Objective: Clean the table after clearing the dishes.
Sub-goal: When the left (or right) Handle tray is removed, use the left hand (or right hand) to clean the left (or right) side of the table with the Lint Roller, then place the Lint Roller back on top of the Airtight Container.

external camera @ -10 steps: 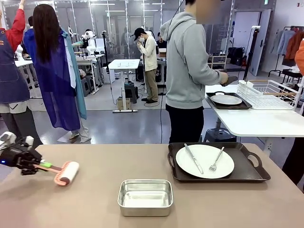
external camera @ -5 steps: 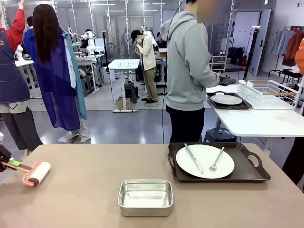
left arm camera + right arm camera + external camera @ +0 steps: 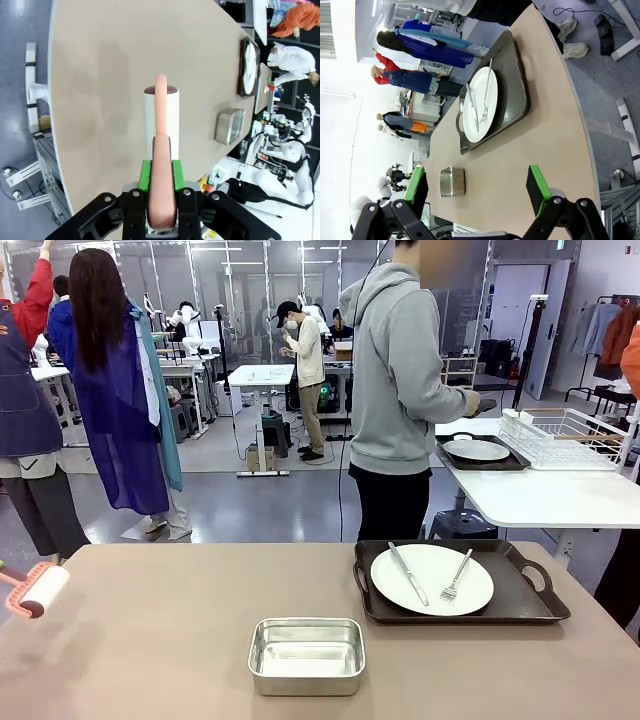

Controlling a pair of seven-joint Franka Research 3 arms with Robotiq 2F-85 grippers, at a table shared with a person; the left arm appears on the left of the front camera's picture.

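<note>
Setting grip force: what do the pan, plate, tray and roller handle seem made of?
Pan: brushed, reflective silver, likely steel. Plate: glossy white, ceramic or melamine. Tray: matte dark, coated metal or plastic, unclear. Roller handle: smooth pink, probably plastic.

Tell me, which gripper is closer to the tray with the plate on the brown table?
Right. The right gripper hangs open at the table end nearest the tray; the left gripper, holding the roller, is at the opposite end.
</note>
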